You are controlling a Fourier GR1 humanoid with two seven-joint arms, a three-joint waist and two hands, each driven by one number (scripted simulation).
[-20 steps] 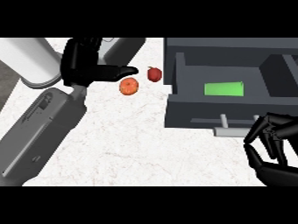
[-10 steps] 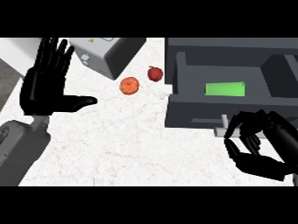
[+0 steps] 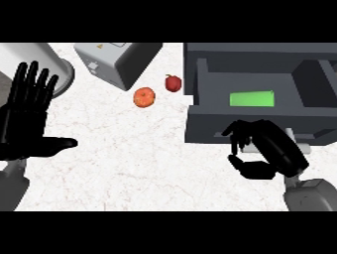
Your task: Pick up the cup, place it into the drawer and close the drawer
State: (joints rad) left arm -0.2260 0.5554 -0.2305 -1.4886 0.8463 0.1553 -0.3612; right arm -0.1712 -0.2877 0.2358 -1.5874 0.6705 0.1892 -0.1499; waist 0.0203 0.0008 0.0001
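The left robot hand (image 3: 27, 124) rests open at the left edge of the bench (image 3: 128, 158), fingers up, well apart from the work. The green cup (image 3: 252, 98) already lies inside the open drawer (image 3: 223, 124), long axis left to right. The right robot hand (image 3: 266, 151), curled with nothing seen in it, sits against the drawer's front wall. It is the nearer hand, and closing likely means pushing away from the robot.
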